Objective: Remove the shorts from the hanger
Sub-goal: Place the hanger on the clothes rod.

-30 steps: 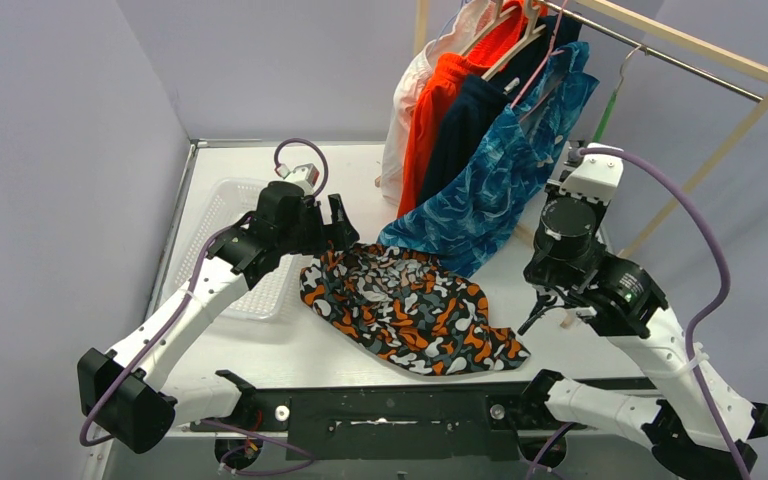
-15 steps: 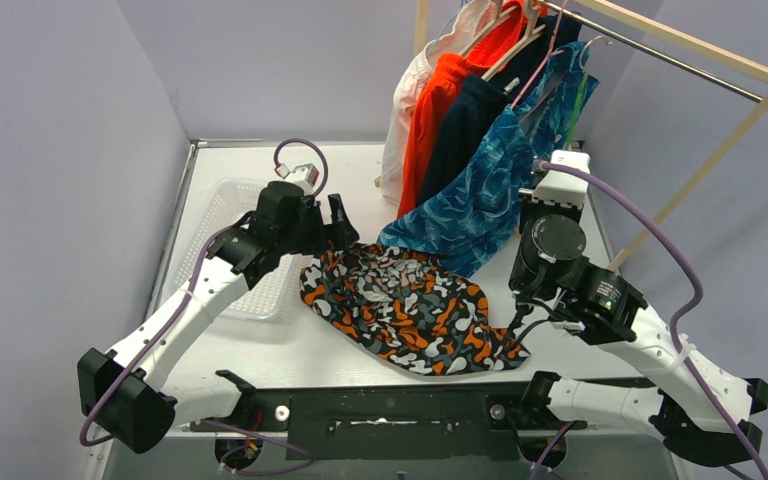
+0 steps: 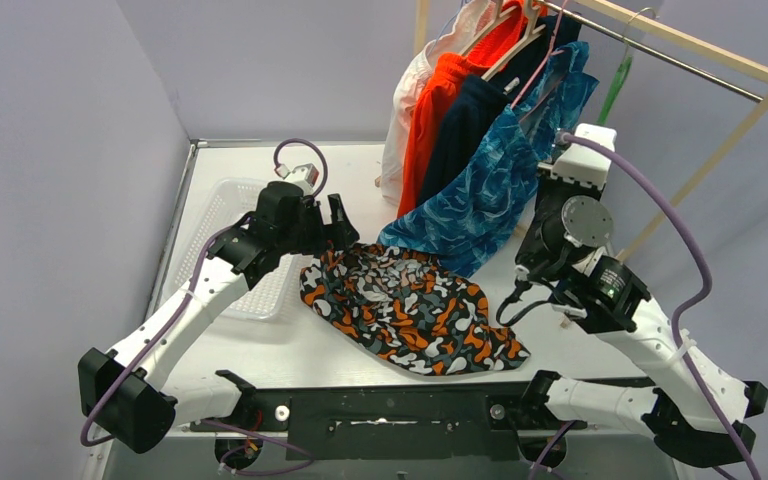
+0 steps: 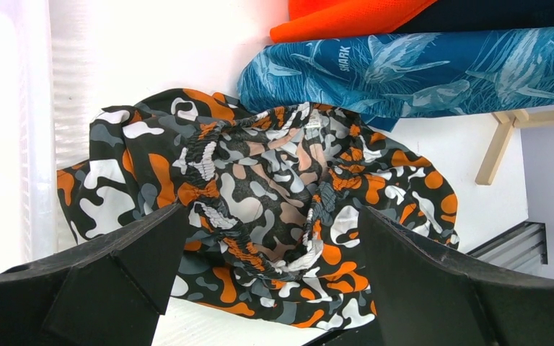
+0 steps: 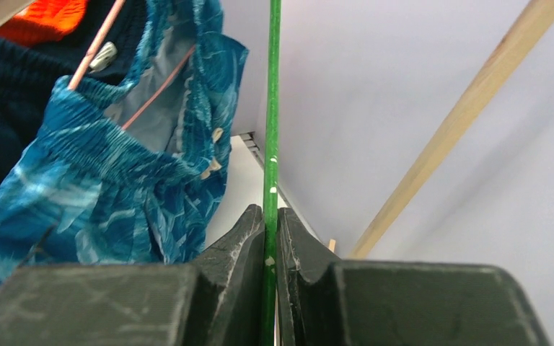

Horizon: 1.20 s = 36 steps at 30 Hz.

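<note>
1. Right gripper (image 5: 270,232) first: the jaws are clenched on a thin green hanger (image 5: 270,108), its rod pinched between the two fingers (image 5: 238,245). No cloth shows on the stretch in view.
2. Left gripper (image 4: 270,216): the jaws are spread wide and grip nothing. It hovers low over the camouflage shorts (image 4: 260,187), whose gathered waistband lies right under the gap.
3. Those camouflage shorts are off the rack (image 3: 700,55), spread on the table (image 3: 260,345) in front of it. That looks like one pair done.
4. The teal shorts (image 5: 108,187) hang on the rack on a pink hanger (image 5: 94,45), just beside the green rod and apart from the closed jaws.
5. Further along the rack's rail hang the navy shorts (image 3: 460,130), then the orange shorts (image 3: 435,100), then the white shorts (image 3: 405,100) at the far end. All are on hangers.
6. My read: one pair down and four to go, teal the likeliest next since it hangs nearest the right arm. The green hanger seems bare, so that grip frees no shorts.
7. A clear tray (image 3: 215,210) sits left of the rack, well apart from it.
</note>
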{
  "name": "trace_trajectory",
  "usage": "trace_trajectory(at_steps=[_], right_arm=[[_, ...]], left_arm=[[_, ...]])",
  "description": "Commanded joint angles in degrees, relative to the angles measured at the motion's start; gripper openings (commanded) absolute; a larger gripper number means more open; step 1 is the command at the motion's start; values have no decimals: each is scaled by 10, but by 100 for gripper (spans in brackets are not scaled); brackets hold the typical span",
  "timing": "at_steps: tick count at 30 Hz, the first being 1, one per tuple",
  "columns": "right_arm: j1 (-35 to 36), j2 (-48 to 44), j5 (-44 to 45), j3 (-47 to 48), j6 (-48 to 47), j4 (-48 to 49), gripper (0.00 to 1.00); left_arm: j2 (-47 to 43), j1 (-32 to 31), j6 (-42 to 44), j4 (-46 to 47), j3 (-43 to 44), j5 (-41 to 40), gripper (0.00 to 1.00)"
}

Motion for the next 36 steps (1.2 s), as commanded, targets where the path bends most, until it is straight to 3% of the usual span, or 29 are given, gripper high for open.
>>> trace_trajectory(at_steps=[1, 5, 11, 21, 25, 28, 30, 36], right_arm=[[-44, 29, -18, 72, 30, -24, 0], [-97, 60, -60, 130, 107, -108, 0], [-238, 86, -227, 160, 288, -293, 0], [-271, 30, -295, 70, 397, -318, 5], [-273, 21, -289, 54, 416, -337, 22], [-272, 8, -291, 49, 426, -346, 51], [-272, -4, -300, 47, 428, -349, 54], [-272, -62, -368, 21, 451, -366, 78]], left_arm=[[-4, 3, -3, 44, 4, 18, 89], [-6, 2, -5, 44, 3, 21, 89], [-15, 2, -6, 41, 1, 19, 89], [-19, 3, -2, 37, -5, 17, 89], [-21, 4, 0, 37, -8, 19, 89], [-22, 4, 1, 36, -10, 19, 90], [-23, 4, 1, 36, -10, 17, 91], [-23, 6, 0, 34, -8, 14, 94]])
